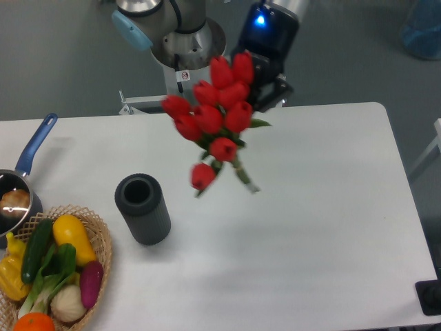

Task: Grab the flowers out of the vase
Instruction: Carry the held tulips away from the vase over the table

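The flowers (213,117), a bunch of red tulip buds with green stems, hang in the air above the middle of the white table, tilted with the stems pointing down and right. My gripper (260,83) holds them from behind at the upper right, its fingers mostly hidden by the buds. The vase (142,208), a dark grey cylinder, stands upright at the left with its round mouth empty, well clear of the bunch.
A wicker basket (102,238) of colourful vegetables sits at the front left corner. A blue-handled steel saucepan (15,196) lies at the left edge. The robot base (182,41) stands behind the table's far edge.
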`<state>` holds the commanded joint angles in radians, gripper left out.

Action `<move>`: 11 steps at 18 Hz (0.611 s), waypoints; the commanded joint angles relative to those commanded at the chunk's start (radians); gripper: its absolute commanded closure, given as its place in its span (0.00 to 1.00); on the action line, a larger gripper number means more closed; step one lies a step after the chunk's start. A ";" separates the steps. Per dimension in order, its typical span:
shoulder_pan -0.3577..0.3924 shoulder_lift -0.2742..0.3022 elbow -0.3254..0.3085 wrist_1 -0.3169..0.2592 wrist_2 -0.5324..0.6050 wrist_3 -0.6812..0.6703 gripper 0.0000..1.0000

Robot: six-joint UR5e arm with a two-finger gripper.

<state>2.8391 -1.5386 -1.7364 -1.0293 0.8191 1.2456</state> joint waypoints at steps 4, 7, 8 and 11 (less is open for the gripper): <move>0.058 -0.029 0.008 0.002 0.037 0.002 0.96; 0.048 -0.081 0.032 0.003 0.200 0.003 0.98; 0.040 -0.106 0.038 0.003 0.242 0.003 1.00; 0.029 -0.150 0.061 0.003 0.348 0.003 0.99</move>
<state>2.8686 -1.6887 -1.6752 -1.0262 1.1669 1.2486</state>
